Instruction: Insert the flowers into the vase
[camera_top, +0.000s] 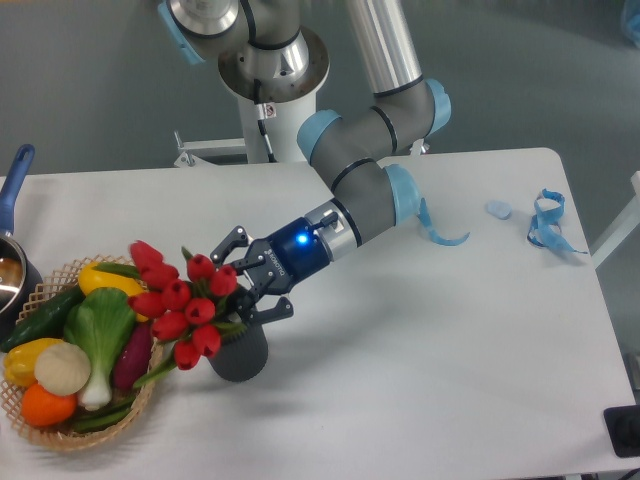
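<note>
The flowers (178, 298), a bunch of red tulips with green stems and leaves, lean steeply left out of the vase (240, 356), their buds hanging over the basket's edge. Only the lower wall of the dark grey ribbed vase shows, since buds and leaves cover its mouth. My gripper (246, 284) sits just above the vase mouth, one finger on each side of the stem bundle, and is opening to let go of the stems. Where the stems enter the vase is hidden.
A wicker basket (140, 400) of vegetables stands directly left of the vase, under the leaning buds. A blue-handled pot (12, 200) is at the far left edge. Blue ribbon pieces (545, 222) lie at the back right.
</note>
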